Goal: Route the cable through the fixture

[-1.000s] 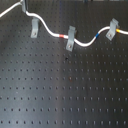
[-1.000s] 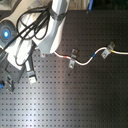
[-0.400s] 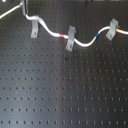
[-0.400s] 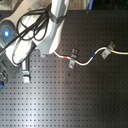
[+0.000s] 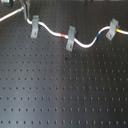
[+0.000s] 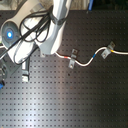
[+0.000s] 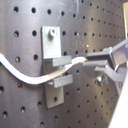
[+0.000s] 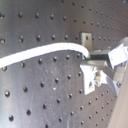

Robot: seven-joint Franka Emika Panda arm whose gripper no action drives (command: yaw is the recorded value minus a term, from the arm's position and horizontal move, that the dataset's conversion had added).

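The hand is pinched narrow on the cable, its grey fingers closing over the white cord right beside the fixture. In the first wrist view the cord lies in the slot between that clip's two prongs and leaves it on both sides. The second wrist view shows the same grip: the cable arcs over the perforated board and ends in the hand, with a clip partly hidden behind it.

In the first exterior view the cable snakes along the far part of the worktop. It passes a clip near the far left corner, then a red band, then a middle clip, then blue and yellow bands at a third clip close to the first exterior view's right edge. I cannot tell which of these is the wrist cameras' clip, though a dark part of the arm hangs just above the left one.

In the second exterior view the white arm leans in over the far left of the worktop and covers whatever lies under it. Two clips stay visible on the cord.

The whole near half of the worktop is bare black board, dotted with holes.
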